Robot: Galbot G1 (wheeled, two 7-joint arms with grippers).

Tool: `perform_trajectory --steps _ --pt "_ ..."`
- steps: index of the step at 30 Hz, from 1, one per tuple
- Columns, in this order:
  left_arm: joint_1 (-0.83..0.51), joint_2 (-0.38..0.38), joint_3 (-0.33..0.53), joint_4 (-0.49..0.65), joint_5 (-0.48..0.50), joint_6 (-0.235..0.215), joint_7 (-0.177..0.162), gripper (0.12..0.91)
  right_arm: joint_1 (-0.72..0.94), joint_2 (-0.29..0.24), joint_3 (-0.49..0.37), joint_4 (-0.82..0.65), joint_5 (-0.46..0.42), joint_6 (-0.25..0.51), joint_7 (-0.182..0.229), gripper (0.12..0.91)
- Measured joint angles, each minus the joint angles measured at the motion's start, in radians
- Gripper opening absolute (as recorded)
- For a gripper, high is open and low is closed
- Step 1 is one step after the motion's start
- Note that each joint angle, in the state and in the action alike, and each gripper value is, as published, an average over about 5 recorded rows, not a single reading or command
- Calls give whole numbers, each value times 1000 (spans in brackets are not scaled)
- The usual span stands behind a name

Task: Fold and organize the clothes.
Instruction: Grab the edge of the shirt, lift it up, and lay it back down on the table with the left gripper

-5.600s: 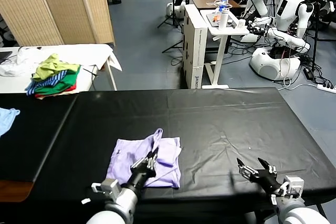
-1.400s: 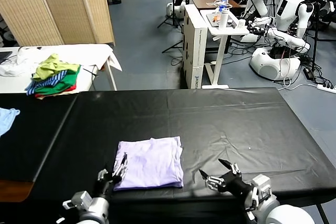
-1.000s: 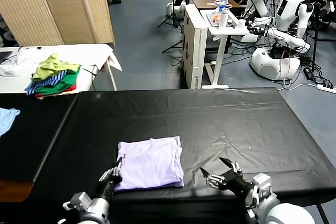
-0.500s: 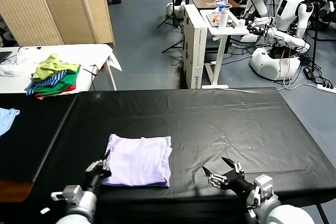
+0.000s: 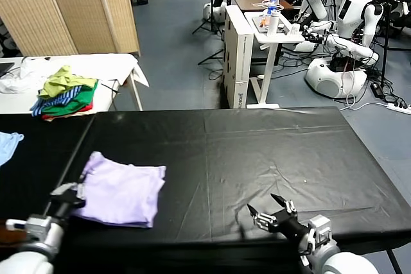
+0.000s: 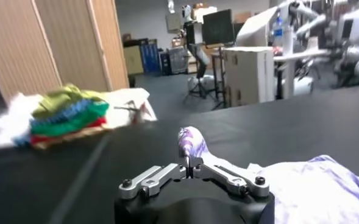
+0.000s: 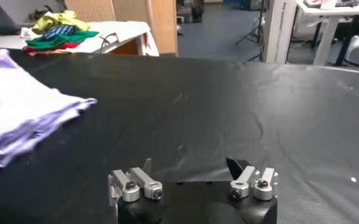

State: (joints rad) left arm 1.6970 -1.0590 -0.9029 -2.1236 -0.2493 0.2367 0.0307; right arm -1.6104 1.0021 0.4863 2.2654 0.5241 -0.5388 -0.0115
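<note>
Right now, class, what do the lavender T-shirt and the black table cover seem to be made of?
Lavender T-shirt: apparently thin, soft knit fabric, matte; it lies limp in folded layers, and its pinched edge bunches up in the left hand.
Black table cover: probably a smooth, plastic-like sheet, slightly glossy; light glints off its creases and wrinkles.

Folded pale lavender T-shirt [image 5: 122,189] flat on black table's left part

Beyond the black surface [image 5: 270,152] lies grey floor [image 5: 173,43]; a woven folding screen [image 5: 70,8] stands at its far left.
</note>
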Motion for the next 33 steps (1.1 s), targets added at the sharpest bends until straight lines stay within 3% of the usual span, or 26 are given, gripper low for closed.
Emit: perform_trajectory --steps 6,11,16,23,33 --pt "58 73 -112 -32 61 15 -13 162 4 16 -19 -12 -15 5 -1 907" --pt "65 44 -96 -110 2 66 -63 162 -10 21 -20 -10 -31 6 -3 907" --pt "11 -43 55 -192 -129 129 -126 162 -29 27 1 3 -46 7 -3 907" --pt "-105 -177 306 -177 -236 140 -151 162 -60 50 26 16 -81 8 -4 907" --pt "-198 -316 534 -34 -151 118 -150 162 -61 49 40 28 -63 -4 -4 907"
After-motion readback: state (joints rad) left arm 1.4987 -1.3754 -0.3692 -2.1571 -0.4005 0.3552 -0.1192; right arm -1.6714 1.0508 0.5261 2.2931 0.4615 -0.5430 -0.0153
